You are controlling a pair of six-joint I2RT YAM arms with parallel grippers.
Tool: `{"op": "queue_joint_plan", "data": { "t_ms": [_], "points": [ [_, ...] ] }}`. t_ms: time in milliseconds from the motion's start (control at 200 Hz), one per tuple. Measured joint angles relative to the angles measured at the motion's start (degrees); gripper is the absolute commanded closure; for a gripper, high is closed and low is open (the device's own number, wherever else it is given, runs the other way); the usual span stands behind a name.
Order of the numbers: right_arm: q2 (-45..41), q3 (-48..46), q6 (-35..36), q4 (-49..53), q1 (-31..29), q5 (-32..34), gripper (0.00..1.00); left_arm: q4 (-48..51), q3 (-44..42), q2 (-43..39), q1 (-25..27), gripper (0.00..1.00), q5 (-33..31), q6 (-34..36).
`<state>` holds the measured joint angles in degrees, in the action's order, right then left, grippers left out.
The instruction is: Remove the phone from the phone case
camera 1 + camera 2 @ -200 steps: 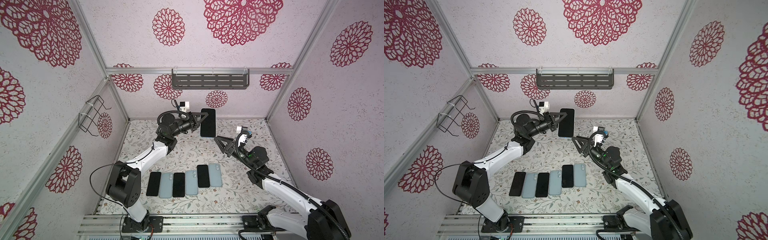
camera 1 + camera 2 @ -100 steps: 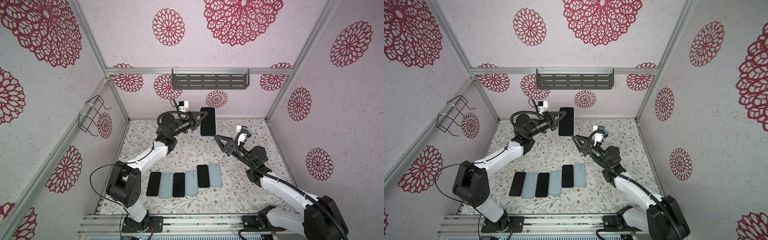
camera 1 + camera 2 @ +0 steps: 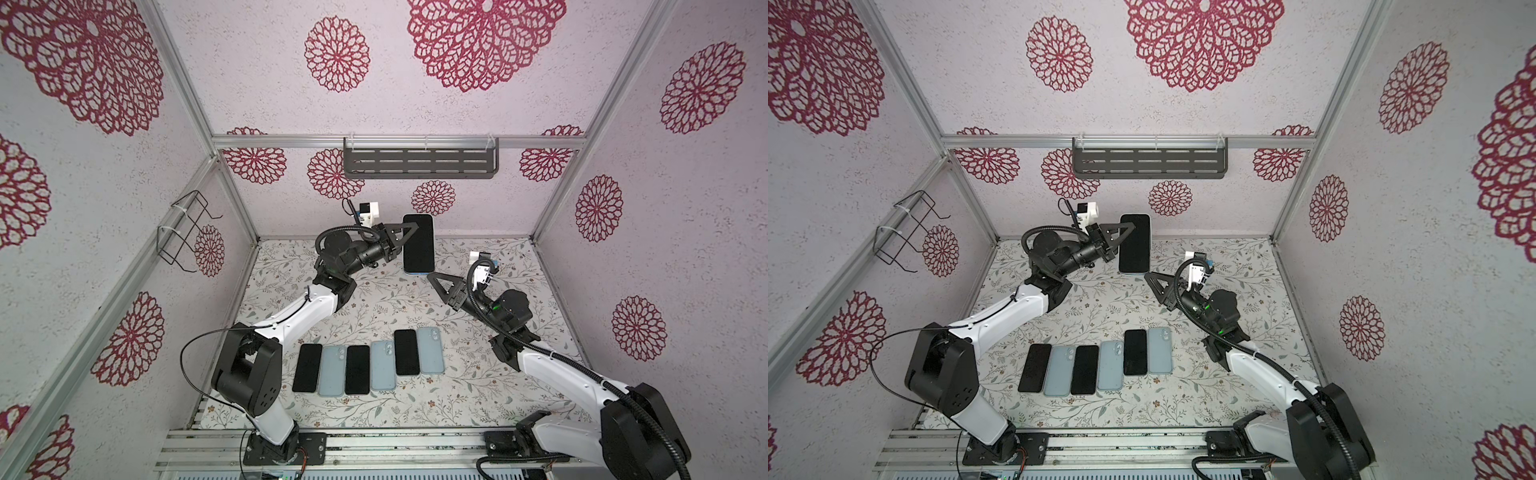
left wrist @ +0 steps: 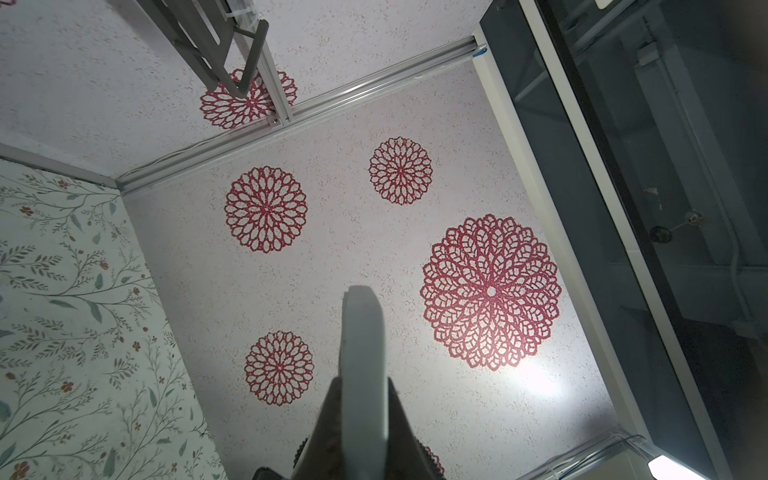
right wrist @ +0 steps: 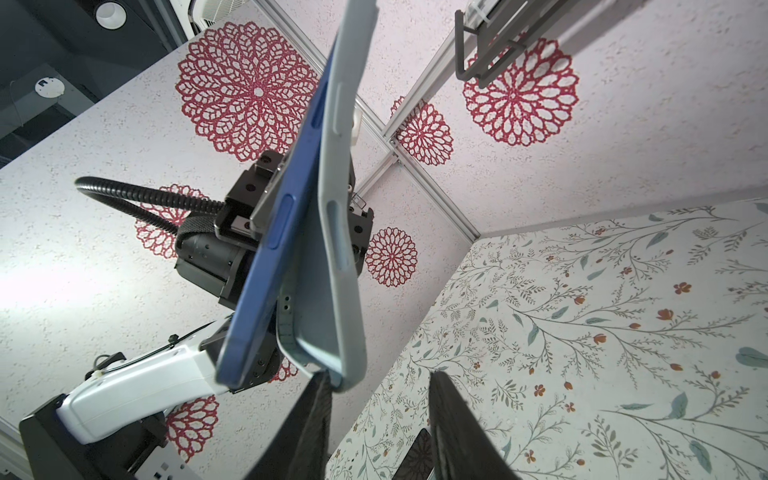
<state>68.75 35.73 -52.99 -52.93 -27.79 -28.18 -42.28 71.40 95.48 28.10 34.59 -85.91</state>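
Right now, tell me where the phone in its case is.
In both top views the cased phone hangs mid-scene near the back wall, below the grey shelf, clamped by the left claw, with the right claw close by its lower end.

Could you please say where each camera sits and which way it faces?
Both top views: high in front, looking down on the mat; left arm, right arm, left pincer holding the phone, right pincer nearby.
Left wrist: behind its fingers, facing a side wall, phone case edge-on.
Right wrist: behind its fingers, looking up at the phone parted from the case.
Shared: both wrist views show the case.
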Motion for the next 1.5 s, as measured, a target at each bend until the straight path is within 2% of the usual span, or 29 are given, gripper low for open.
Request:
{"op": "queue_joint_plan", "data": {
  "t_ms": [90,190,345,450,495,605,811,956,1031,1121,1291,1501],
  "points": [
    [-0.31,-0.11,-1.01,-0.66,0.02,-0.33,0.63,-0.31,-1.51,0.04,0.44,1.0,-0.17,-0.11],
    [-0.48,-1.22,-2.19,-1.75,0.15,-0.55,0.72,-0.96,-2.21,0.79,1.9,1.0,0.02,-0.81],
    [-1.55,-3.1,-3.98,-2.69,0.24,-1.14,1.0,-1.99,-2.95,1.95,3.65,1.0,-0.07,-0.83],
    [-3.56,-3.85,-4.7,0.37,0.33,-0.94,1.0,-2.34,-4.26,2.05,3.91,1.0,-0.52,-0.63],
    [-5.38,-4.15,-4.44,4.28,0.37,-0.48,1.0,-2.12,-4.94,2.21,4.35,0.82,-0.87,-0.13],
    [-13.0,-5.14,-1.55,19.15,0.63,2.93,1.0,-0.57,-5.77,4.9,6.6,0.72,-2.43,2.27],
    [-24.98,-10.19,2.89,41.0,1.16,9.62,1.0,0.26,-5.01,16.46,12.17,0.67,-5.11,4.48],
    [-28.39,-11.41,5.46,53.77,1.49,14.03,1.0,4.11,-2.23,23.74,14.86,0.46,-6.32,6.34],
    [-29.81,-11.76,6.01,57.72,1.49,15.15,1.0,7.41,-1.29,24.63,15.41,0.32,-6.93,8.15],
    [-30.71,-12.09,6.49,60.52,1.51,16.44,1.0,10.34,0.55,24.63,15.37,0.21,-7.34,10.14],
    [-31.5,-12.41,7.02,64.28,1.92,18.95,1.0,15.02,4.04,24.57,15.26,0.15,-8.0,13.84],
    [-31.82,-13.94,8.0,66.29,3.8,20.5,1.0,25.49,4.61,23.1,15.58,0.14,-9.51,22.64]
  ]
}}
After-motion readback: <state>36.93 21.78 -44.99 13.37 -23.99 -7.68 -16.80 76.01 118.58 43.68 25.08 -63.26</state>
